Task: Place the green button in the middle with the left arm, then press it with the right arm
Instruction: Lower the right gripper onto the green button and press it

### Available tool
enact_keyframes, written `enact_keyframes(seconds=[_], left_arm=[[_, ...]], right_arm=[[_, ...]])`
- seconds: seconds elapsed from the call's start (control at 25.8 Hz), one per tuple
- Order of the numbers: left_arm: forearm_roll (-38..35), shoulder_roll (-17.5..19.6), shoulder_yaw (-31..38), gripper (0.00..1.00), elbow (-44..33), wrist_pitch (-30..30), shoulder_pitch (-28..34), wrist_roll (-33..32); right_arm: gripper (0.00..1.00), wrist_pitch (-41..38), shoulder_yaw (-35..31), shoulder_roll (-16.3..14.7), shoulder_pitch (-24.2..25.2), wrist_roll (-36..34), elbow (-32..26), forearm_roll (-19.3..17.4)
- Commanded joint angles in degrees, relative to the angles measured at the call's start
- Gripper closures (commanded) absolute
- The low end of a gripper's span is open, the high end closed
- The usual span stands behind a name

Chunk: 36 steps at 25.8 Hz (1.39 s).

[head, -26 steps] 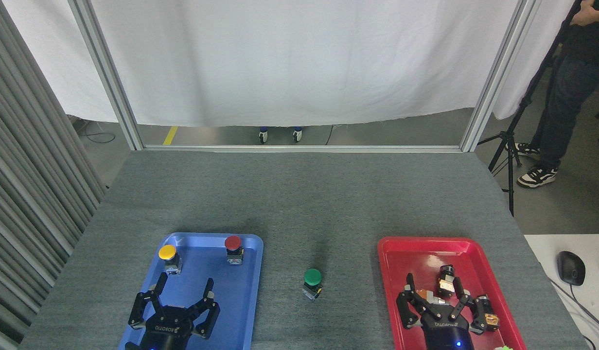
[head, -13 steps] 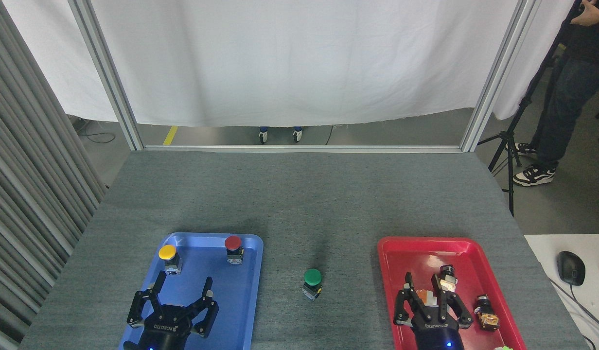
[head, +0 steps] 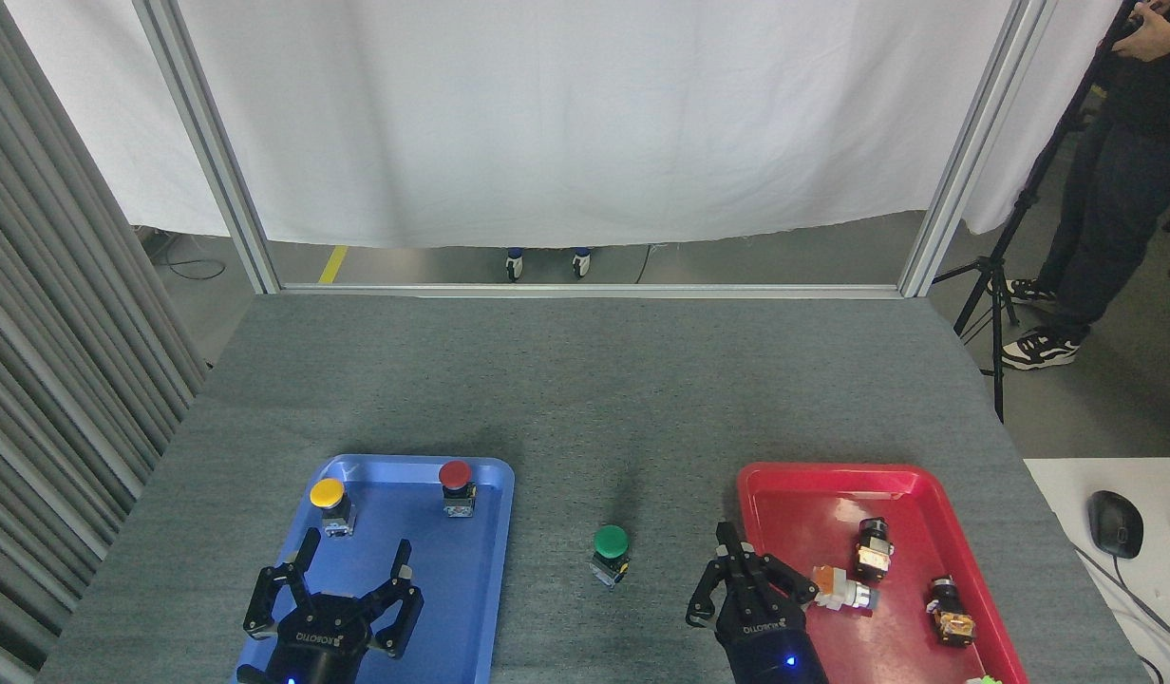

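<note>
Nearest you, your right gripper point(head: 732, 579) has swung left off the red tray point(head: 889, 480) with its jaws drawn together and empty, now over the tray's left edge and near the green button point(head: 610, 552); that reads as the approach to the press. Your left gripper point(head: 343, 589) hangs over the blue tray point(head: 490, 532), jaws spread and holding nothing. Farther out, the button stands upright on the bare grey worktop point(head: 585, 399) between the trays, green cap up on its dark base, so placing looks done.
</note>
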Motion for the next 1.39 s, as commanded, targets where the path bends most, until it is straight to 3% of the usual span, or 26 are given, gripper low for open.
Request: enact_keyframes(seconds=[0.0, 0.15, 0.5, 1.01, 1.35], left_arm=[[0.0, 0.14, 0.0, 0.0, -0.05, 0.02, 0.09, -0.01], [0.0, 0.14, 0.0, 0.0, -0.05, -0.07, 0.09, -0.01], [0.0, 0.14, 0.0, 0.0, -0.67, 0.02, 0.26, -0.02], [0.0, 0.05, 0.0, 0.0, -0.76, 0.02, 0.26, -0.02], [0.0, 0.05, 0.0, 0.0, -0.67, 0.02, 0.44, -0.1]], right_arm=[[1.0, 0.2, 3.63, 0.71, -1.26, 0.1, 0.72, 0.36], [1.0, 0.12, 4.42, 2.56, -3.46, 0.02, 5.73, 2.82], [1.0, 3.63, 9.34, 5.55, -8.82, 0.02, 13.64, 4.4], [1.0, 5.83, 10.22, 7.3, -10.13, -0.51, 20.94, 4.22], [1.0, 5.92, 10.04, 7.39, -10.13, -0.69, 21.38, 3.78]])
